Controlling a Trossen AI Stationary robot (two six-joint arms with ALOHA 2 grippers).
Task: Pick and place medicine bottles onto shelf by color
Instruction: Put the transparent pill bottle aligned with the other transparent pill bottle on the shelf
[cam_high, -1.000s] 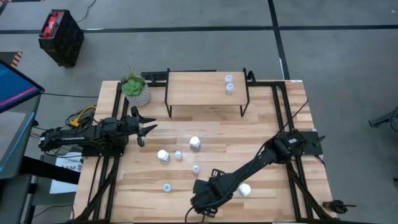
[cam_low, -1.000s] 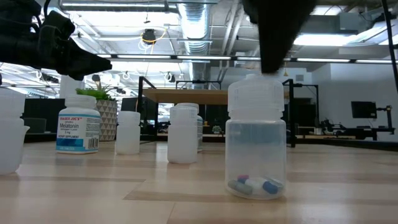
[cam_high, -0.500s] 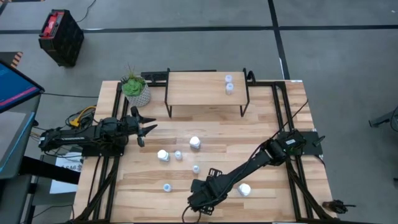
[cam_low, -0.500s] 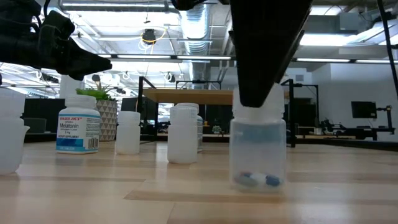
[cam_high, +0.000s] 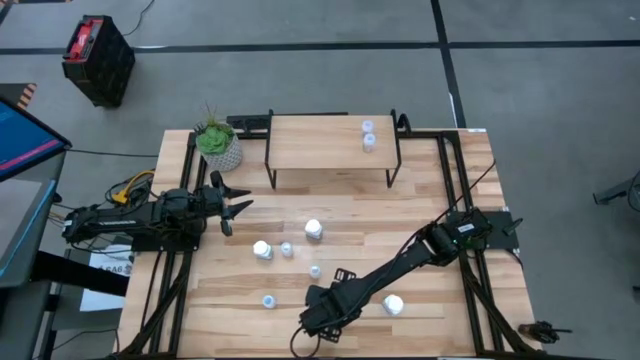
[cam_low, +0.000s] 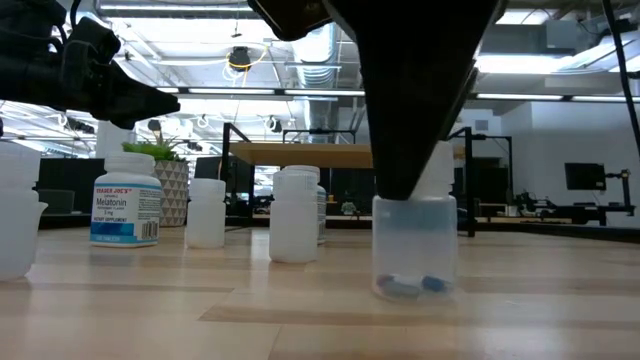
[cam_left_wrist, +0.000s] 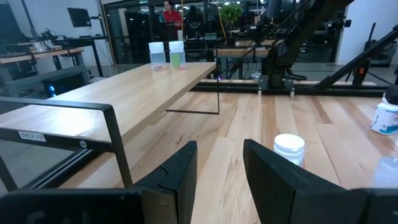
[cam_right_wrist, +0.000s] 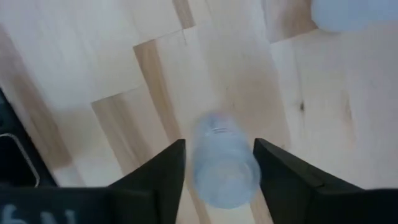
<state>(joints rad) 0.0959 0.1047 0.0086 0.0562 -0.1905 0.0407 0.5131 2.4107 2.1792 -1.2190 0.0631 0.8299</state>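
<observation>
My right gripper (cam_high: 318, 318) is near the table's near edge, pointing down over a small translucent bottle (cam_low: 415, 250) with pills inside. The bottle stands upright on its base on the table. The open fingers stand one on each side of its cap end (cam_right_wrist: 224, 180). My left gripper (cam_high: 240, 207) is open and empty, held above the table's left side. Two small bottles (cam_high: 368, 134) stand on the light-wood shelf (cam_high: 320, 145) at its right end. White bottles (cam_high: 314, 230) (cam_high: 262, 249) (cam_high: 393, 305) and small translucent ones (cam_high: 287, 249) (cam_high: 315, 270) (cam_high: 269, 300) stand on the table. My right gripper straddles the translucent bottle's cap and shoulder (cam_low: 440, 175) from above, pointing down, one finger (cam_right_wrist: 280, 174) on each side. The bottle stands upright with its base on the table. The gripper body hides the cap in the low view, so I cannot tell whether the fingers touch it.
A potted plant (cam_high: 220, 150) stands at the far left beside the shelf. A labelled white bottle (cam_low: 125, 205) shows at the left of the low view. Black frame rails (cam_high: 470, 270) run along the table's right side.
My right gripper has come down over the translucent bottle and drifted slightly toward the table's left edge, covering the bottle's cap in the low view. The bottle has shifted a little away from the low camera, and the pills inside have moved.
</observation>
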